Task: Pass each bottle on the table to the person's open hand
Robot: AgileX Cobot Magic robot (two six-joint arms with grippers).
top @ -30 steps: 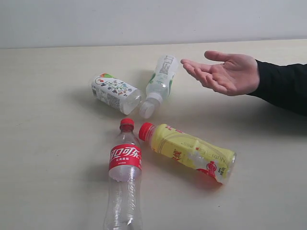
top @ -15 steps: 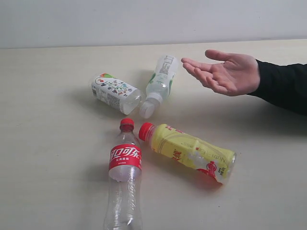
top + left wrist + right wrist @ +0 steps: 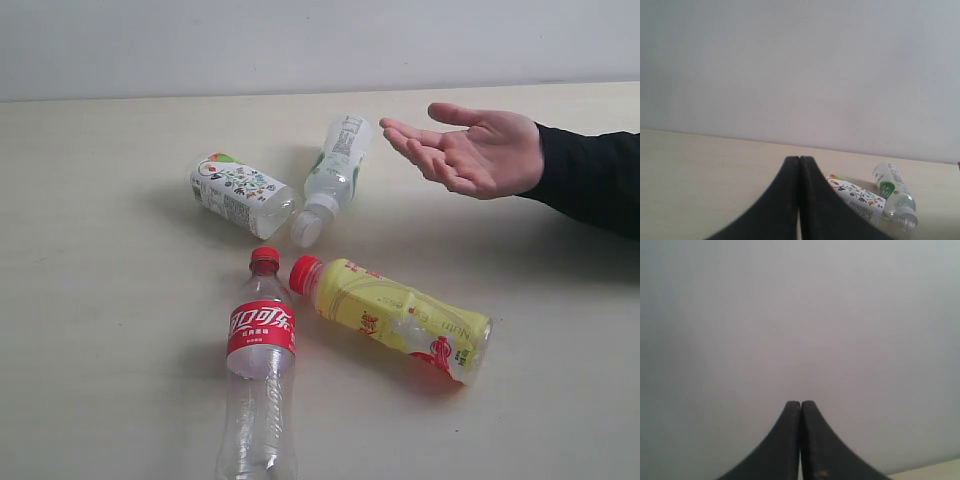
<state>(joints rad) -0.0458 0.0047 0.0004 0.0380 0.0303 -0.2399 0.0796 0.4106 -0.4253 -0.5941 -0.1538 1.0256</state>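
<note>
**Four bottles lie flat; open palm waits at upper right**

In the exterior view, the cola bottle (image 3: 260,370) lies at lower centre, its base cut off by the bottom edge. The yellow bottle (image 3: 395,315) lies just right of it, their red caps close together. Above them, the stubby white bottle (image 3: 240,193) and the slim bottle (image 3: 333,170) almost meet. The person's open hand (image 3: 470,150) is held palm-up at upper right, near the slim bottle's base. The bare table (image 3: 90,300) spreads wide to the left. The left gripper (image 3: 799,159) and right gripper (image 3: 800,403) both show fingers pressed together. The right one faces a blank wall (image 3: 800,315).
</note>
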